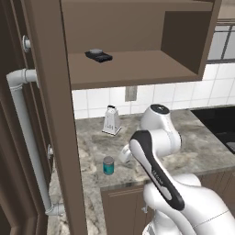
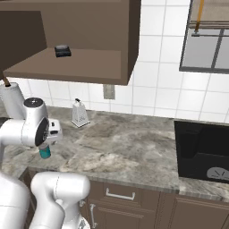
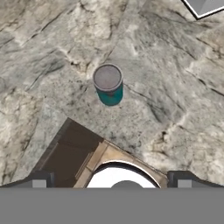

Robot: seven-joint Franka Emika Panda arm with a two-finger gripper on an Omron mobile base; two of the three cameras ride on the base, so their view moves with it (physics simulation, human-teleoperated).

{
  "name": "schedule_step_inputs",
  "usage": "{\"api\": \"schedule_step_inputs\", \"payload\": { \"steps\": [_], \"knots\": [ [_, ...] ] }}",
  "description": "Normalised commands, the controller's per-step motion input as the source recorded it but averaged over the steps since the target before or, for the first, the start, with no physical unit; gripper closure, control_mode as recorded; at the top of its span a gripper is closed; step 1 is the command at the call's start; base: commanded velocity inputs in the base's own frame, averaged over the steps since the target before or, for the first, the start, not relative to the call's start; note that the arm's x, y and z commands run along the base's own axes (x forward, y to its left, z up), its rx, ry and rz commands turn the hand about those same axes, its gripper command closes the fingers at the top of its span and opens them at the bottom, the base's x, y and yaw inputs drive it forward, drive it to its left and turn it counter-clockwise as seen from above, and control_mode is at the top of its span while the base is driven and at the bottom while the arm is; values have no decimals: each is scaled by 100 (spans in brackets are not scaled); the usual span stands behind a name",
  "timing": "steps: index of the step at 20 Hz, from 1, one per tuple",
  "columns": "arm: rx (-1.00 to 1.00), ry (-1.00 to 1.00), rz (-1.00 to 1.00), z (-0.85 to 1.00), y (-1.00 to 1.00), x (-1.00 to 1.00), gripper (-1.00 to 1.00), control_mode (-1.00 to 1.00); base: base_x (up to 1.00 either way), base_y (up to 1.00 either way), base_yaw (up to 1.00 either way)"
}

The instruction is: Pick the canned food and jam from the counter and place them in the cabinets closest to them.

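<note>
With the hand (image 3: pixel 112 186) spread wide and empty above the worktop (image 3: pixel 175 109), best to descend straight over the canned food (image 3: pixel 108 84) — standing upright near the front edge — center both fingers around its sides, then clench before lifting toward the cabinets (image 1: pixel 137 69).

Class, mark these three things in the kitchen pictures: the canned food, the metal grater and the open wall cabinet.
canned food (image 3: pixel 108 83), hand view, on its silvery top.
metal grater (image 1: pixel 111 121), left base view, on its front face.
cabinet (image 1: pixel 137 64), left base view, on the bare interior shelf.
</note>
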Motion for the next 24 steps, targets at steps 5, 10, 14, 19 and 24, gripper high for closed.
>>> {"api": "schedule_step_inputs", "payload": {
  "steps": [5, 10, 14, 19, 24],
  "knots": [
    [0, -1, 0, -25, 0, 23, -100, -100, 0, 0, 0],
    [1, -6, 1, -21, 0, 9, -100, -100, 0, 0, 0],
    [4, -13, 1, -17, 0, 0, -100, -100, 0, 0, 0],
    [7, -13, 1, -17, 0, 0, -100, -100, 0, 0, 0],
    [8, -13, 1, -15, 0, 0, -100, -100, 0, 0, 0]
  ]
}}
